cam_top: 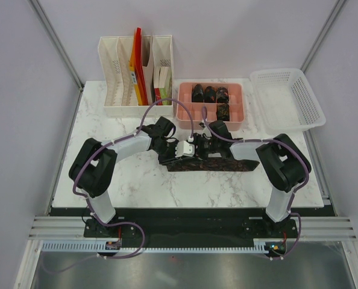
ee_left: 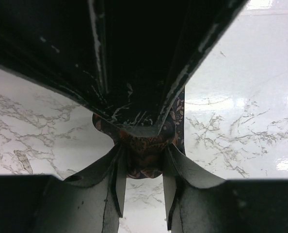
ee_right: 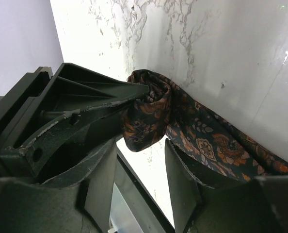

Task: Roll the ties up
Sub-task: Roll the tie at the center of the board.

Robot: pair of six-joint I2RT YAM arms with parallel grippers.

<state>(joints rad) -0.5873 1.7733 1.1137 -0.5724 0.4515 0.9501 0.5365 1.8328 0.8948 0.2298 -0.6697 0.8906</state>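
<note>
1 tie (ee_right: 149,114) on bench (cam_top: 137,180): left jaws pinch its rolled end; right jaws about half open astride roll, gripping nothing.

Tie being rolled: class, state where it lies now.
Top view: the tie lies flat on the table, central, on the arms' side of the pink tray, its rolled left end in the left gripper.

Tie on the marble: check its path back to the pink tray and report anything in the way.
No loose item lies on the marble table between the tie and the pink tray. Only the two arms' wrists hang over that stretch, close to the tray's front wall.
</note>
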